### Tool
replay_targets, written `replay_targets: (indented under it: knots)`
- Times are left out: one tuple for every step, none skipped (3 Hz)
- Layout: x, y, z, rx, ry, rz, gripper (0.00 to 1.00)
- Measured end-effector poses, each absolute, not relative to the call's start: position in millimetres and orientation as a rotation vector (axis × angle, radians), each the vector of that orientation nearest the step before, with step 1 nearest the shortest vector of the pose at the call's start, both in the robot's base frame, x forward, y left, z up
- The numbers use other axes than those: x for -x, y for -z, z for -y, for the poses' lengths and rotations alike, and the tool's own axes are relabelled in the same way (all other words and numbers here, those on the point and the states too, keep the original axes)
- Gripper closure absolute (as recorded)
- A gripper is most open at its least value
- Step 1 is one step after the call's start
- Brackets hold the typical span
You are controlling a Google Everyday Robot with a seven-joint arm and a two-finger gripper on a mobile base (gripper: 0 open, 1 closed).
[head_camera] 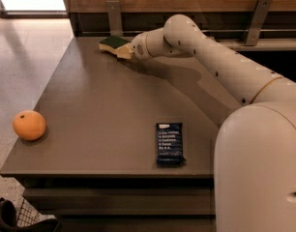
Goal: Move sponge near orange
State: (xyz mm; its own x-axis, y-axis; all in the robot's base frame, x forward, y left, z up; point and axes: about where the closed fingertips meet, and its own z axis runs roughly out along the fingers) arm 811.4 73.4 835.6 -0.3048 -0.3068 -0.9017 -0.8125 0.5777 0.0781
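Note:
The sponge point(112, 43), dark green on top with pale yellow foam below, lies at the far back edge of the brown table point(104, 110). My gripper point(126, 51) is at the sponge's right end, touching it, with the white arm reaching in from the right. The orange point(29, 125) sits at the table's front left corner, far from the sponge and the gripper.
A dark blue wrapped snack bar point(169, 143) lies near the table's front edge, right of centre. A wooden wall with metal brackets point(114, 13) runs behind the table. The robot's white body point(259, 168) fills the lower right. Tiled floor lies to the left.

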Motion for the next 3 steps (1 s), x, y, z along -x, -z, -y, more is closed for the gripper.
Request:
replay_targets:
  knots:
    - [-783.5, -874.6, -57.5, 0.925, -0.589, -1.858, 1.0]
    - [-732.7, -903.9, -45.5, 0.991, -0.527, -1.866, 1.0]
    - [-690.0, -924.7, -37.0, 1.052, -0.486, -1.873, 1.0]
